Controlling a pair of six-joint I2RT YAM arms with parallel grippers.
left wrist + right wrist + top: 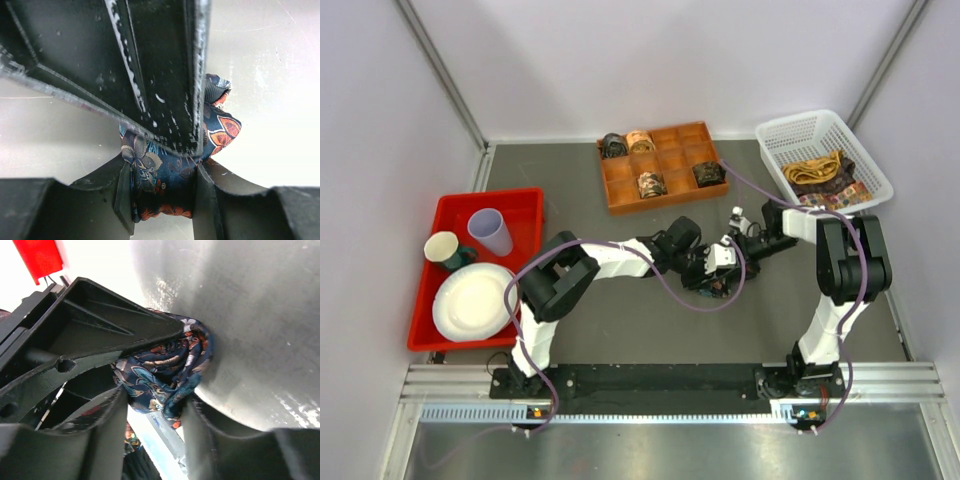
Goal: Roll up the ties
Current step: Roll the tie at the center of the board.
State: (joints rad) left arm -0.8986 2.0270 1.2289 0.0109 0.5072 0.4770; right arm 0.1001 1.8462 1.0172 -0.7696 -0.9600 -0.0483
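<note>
Just in front of the orange wooden compartment tray (pixel 675 137), the left gripper (pixel 162 187) and right gripper (pixel 155 407) both clench one dark blue floral fabric tie coil (pixel 220 130), each claw's black body blocking the other's view. Four rolled ties (pixel 651 184) sit in the tray. A white plastic basket (pixel 775 135) holding loose ties (pixel 818 175) stands right of it.

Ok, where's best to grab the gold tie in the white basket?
Probably pinch a raised loop of the gold tie from straight above: it lies bunched in loose loops, and the white basket's walls block a sideways approach.
</note>
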